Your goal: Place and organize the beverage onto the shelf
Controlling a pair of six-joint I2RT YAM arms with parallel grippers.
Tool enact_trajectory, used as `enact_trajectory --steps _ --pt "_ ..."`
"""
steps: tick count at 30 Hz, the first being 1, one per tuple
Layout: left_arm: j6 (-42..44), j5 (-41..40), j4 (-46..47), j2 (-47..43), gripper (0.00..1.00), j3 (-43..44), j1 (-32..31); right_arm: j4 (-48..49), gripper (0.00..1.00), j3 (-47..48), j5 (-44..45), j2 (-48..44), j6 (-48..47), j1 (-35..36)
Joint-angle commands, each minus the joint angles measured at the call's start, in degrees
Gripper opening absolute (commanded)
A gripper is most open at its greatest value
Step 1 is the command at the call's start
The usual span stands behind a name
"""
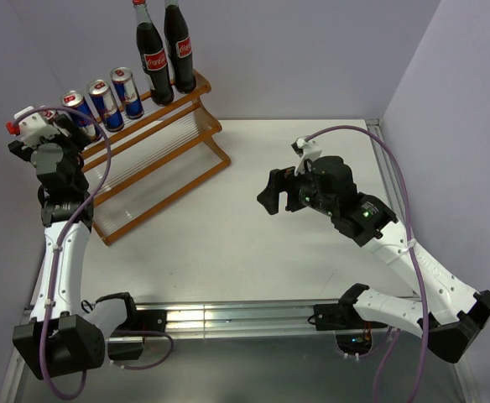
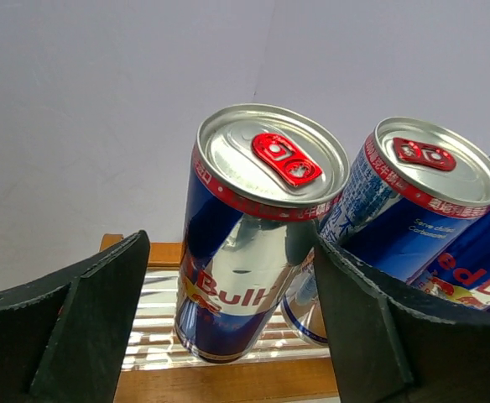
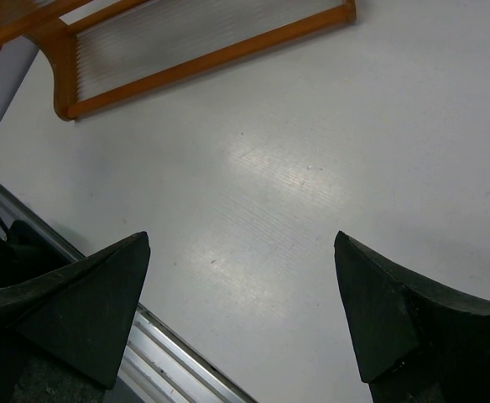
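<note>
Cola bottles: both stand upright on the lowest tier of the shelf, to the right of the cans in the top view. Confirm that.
Not quite. The cola bottles stand upright on the top tier of the shelf, not the lowest, in the same row as the cans and to their right. The top external view shows it.

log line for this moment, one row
left jaws: open, flanking end can on shelf top tier | right jaws: open, empty, over table | bottles: on top tier
</note>
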Motion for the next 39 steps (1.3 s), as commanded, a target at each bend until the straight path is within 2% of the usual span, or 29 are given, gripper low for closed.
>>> enact_trajectory --steps 1,6,11,17,18,23,30,34,39 --pt "-0.75 -0.39 1.55 -2.28 0.87 0.92 0.24 1.52 0.98 0.59 -0.23 -1.81 -0.59 -0.38" --pt "-0.75 -1.62 -0.82 -4.39 0.99 2.07 0.24 1.61 0.98 0.50 0.38 -2.43 -0.59 -0.38" --pt "-1.45 -0.14 -5.56 -8.69 1.00 4.61 0.24 1.61 0.98 0.59 3.90 -2.95 -0.51 -0.38" --pt "-1.89 6.29 -11.20 -13.18 1.00 6.28 -0.46 2.22 1.00 0.24 15.05 -4.01 0.90 -0.38" --pt "-1.89 6.55 -15.46 -13.19 1.00 7.42 -1.68 1.96 1.00 0.32 16.19 -4.19 0.81 -0.38" --pt "-0.93 6.65 -24.64 -12.75 0.99 11.12 -5.99 -2.08 1.00 1.99 27.09 -5.59 0.46 -0.38" --pt "-0.04 0.06 -37.29 -13.62 1.00 13.06 -19.07 -1.73 1.00 -0.64 32.02 -11.91 -3.49 -0.38" --pt "-1.71 -0.83 -42.31 -17.04 1.00 11.83 -22.43 -4.71 1.00 0.41 33.69 -14.81 -3.32 -0.47" --pt "-3.30 3.21 -46.70 -19.95 0.99 11.29 -22.79 -6.91 1.00 0.85 33.96 -17.89 -4.19 -0.38"
